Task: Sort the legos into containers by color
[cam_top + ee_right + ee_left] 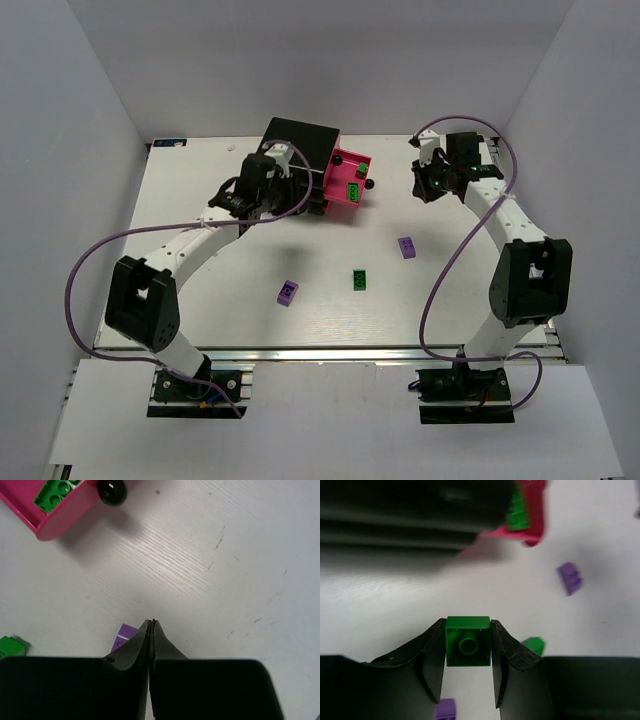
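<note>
Carrying a green brick (467, 641) in the left gripper (468, 652), clamped between both fingers with the hollow underside facing the wrist camera. Hovering beside the black cabinet (298, 150), at its left flank in the overhead view, above the bench (230, 290). Ahead and to the right of that gripper: the open pink drawer (350, 176), pulled out of the cabinet front, already holding green bricks (354, 190). Key relation for the coming move, as a judgement: drawer lying forward-right of the held brick, so a short travel across the cabinet corner, then a release over the tray; left arm far nearer than the right. Risk of clipping the cabinet edge or the drawer wall on the way.

Farther right, below the drawer on the bench: a purple brick (288, 292), a loose green brick (360, 280), a second purple brick (407, 246), all well apart from both grippers in the overhead view.

Rightmost, the right gripper (151, 630), fingers pressed together on nothing, poised over bare bench. Just behind it in its wrist view, one purple brick partly hidden; ahead-left, the drawer's black knob (111, 491). Three loose bricks not yet sorted.
</note>
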`<control>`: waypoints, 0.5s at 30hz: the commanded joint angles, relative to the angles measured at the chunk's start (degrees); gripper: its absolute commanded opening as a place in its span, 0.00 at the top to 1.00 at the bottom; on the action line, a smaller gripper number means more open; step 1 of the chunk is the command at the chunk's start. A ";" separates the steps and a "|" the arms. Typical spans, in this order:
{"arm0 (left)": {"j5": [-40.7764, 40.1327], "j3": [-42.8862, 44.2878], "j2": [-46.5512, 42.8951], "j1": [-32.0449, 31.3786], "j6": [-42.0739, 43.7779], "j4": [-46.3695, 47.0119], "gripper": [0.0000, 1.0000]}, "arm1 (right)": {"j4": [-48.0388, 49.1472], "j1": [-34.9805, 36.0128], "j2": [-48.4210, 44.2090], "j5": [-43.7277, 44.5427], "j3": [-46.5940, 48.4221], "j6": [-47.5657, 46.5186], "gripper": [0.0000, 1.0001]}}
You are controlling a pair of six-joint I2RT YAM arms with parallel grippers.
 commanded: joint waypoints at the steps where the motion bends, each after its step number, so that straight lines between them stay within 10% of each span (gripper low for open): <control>1: 7.37 8.44 0.33 -2.62 2.00 1.40 0.92 | 4.66 -0.61 -4.93 1.04 -3.65 -1.04 1.00; 15: -6.69 47.75 28.54 -10.36 8.41 -11.86 0.89 | 5.10 -0.96 -7.57 -1.15 -6.65 -0.51 1.00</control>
